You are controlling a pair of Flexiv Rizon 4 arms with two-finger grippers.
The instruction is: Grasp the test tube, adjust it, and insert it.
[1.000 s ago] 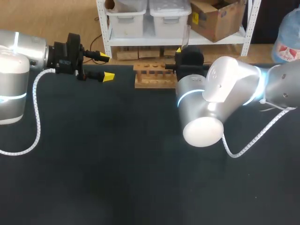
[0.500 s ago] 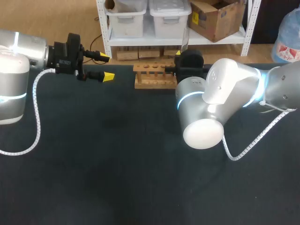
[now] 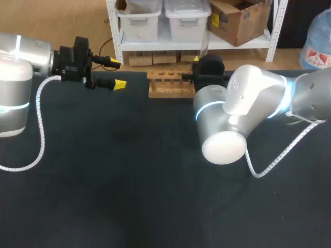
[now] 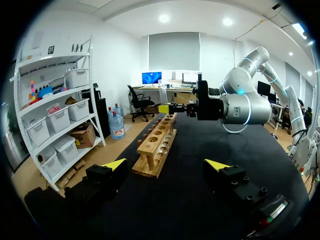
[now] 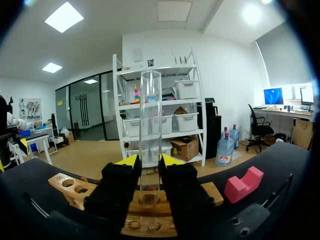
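A clear glass test tube [image 5: 150, 125] stands upright between the fingers of my right gripper [image 5: 149, 161], which press it from both sides. Its lower end sits in a hole of the wooden rack [image 5: 65, 184]. In the head view the rack [image 3: 168, 85] lies at the table's far edge. My right gripper [image 3: 199, 59] is over the rack's right end, with the test tube [image 3: 202, 44] rising above it. My left gripper [image 3: 117, 73] stands open and empty to the left of the rack. In the left wrist view the rack [image 4: 156, 147] is ahead of my left gripper [image 4: 166, 165].
A pink block [image 5: 243, 184] lies on the table beside the rack, to the right of my right gripper. My right arm's large elbow [image 3: 225, 139] hangs over the middle of the black table [image 3: 114, 170]. A white cable [image 3: 41, 139] trails from my left arm.
My right wrist has shifted very slightly at the rack's right end, with the tube still between its fingers. My left arm has not moved.
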